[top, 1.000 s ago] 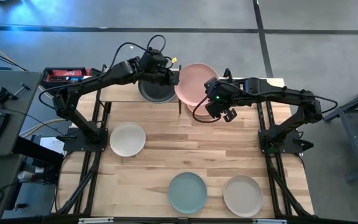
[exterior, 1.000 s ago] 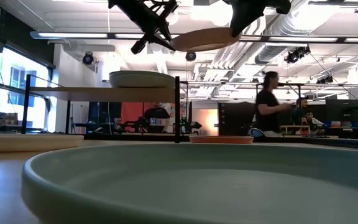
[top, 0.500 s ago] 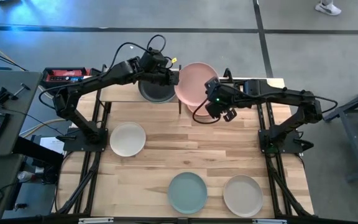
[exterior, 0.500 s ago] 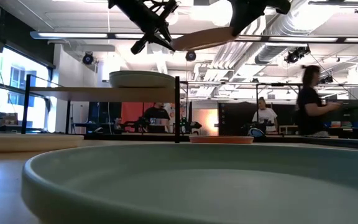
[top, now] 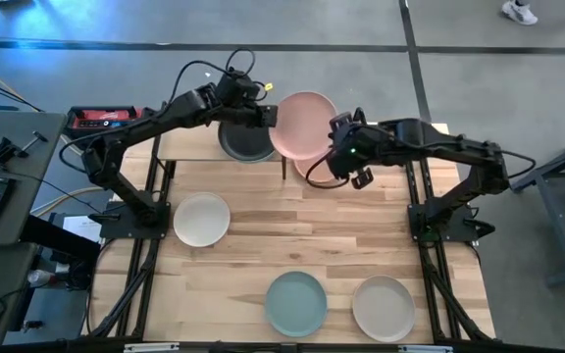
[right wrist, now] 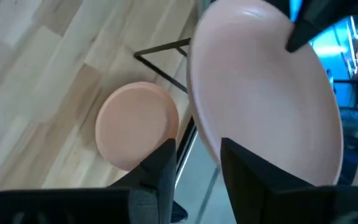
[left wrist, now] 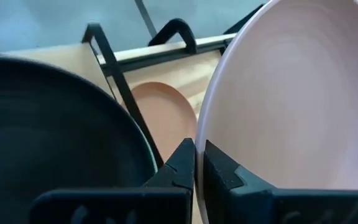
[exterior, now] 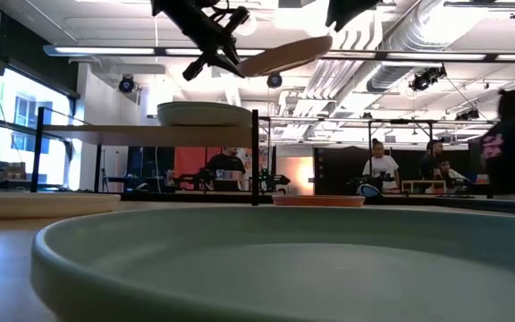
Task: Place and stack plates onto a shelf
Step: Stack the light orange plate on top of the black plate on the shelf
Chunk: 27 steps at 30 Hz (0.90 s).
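Pink plate (top: pixel 303 125): held tilted mostly beyond the shelf's right end, its rim pinched by the closed left gripper (top: pixel 266 115). Right gripper (top: pixel 339 137): parted, rim released. Risk: slippage from the one-sided pinch onto the black plate (top: pixel 245 142) stacked on the shelf.

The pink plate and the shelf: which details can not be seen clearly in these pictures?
- Pink plate: its underside is turned away in the high view.
- Shelf: the left arm and black plate cover much of its board in the high view.
- Salmon plate: almost hidden under the pink plate from above.
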### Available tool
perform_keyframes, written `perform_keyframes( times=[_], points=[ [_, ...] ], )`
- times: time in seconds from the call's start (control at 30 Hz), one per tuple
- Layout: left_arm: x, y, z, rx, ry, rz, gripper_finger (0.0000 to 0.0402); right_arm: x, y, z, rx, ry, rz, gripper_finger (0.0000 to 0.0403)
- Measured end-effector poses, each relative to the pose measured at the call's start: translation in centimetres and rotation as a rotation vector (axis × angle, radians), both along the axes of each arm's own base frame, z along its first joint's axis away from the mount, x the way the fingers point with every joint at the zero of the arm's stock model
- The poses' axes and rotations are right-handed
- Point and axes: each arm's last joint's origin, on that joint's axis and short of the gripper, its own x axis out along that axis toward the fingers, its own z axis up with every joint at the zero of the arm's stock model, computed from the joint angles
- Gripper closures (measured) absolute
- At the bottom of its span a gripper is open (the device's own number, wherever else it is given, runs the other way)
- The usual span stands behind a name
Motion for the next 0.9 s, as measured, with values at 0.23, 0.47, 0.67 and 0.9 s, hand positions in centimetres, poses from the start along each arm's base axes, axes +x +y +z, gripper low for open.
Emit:
perform_keyframes(
  times=[0.23,0.47,0.67,0.9],
  points=[
    [-2.2,1.3,0.3,-0.025,0.027,-0.011,0.0401,-1.3,0.1,2.9,0.048,-0.106,-0.086,0.0293],
    [-6.6,1.6,1.6,-0.047,0.117,0.039,0.0401,-1.7,0.1,3.9,0.077,-0.16,-0.12,0.0293],
    [-10.4,1.3,2.1,-0.093,0.24,0.114,0.0401,-1.6,0.1,3.9,0.077,-0.161,-0.121,0.0293],
    [-12.2,1.9,1.6,-0.119,0.322,0.152,0.0401,-1.5,0.1,4.0,0.087,-0.19,-0.135,0.0293]
  ],
)
